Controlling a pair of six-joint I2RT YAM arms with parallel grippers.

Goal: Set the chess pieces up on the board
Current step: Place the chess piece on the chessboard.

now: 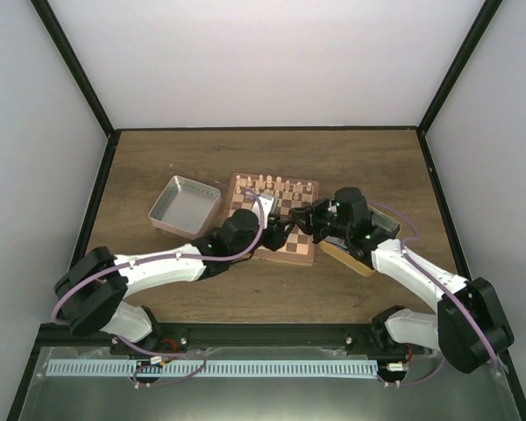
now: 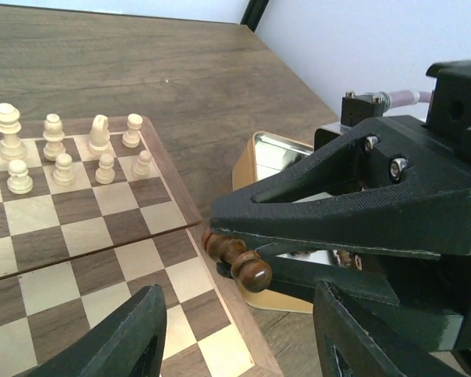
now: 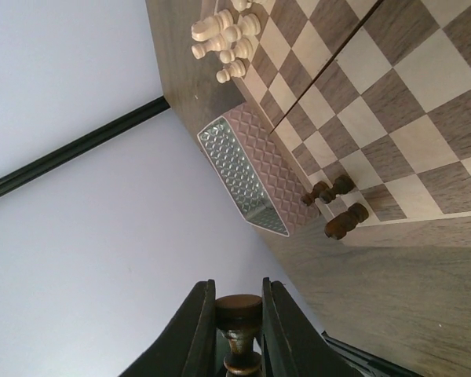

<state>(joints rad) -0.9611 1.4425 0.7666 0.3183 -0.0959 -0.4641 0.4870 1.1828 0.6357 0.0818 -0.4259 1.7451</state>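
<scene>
Your right fingers (image 2: pixel 337 188) pinch the small dark brown turned-wood chess piece (image 2: pixel 235 261) sideways at mid-frame in the left wrist view, over the right rim of the checkered wooden board (image 2: pixel 102 236), while your left fingers (image 2: pixel 137 334) stand spread along the bottom edge, so a mistimed handover could drop it off the board.

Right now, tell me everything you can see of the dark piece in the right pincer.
The dark piece is glossy brown turned wood with a round knob at one end and ringed collars along its stem. It lies sideways, clamped between the right pincer's two fingers, knob end jutting out over the board's rim. Nothing else seems to touch it.
</scene>
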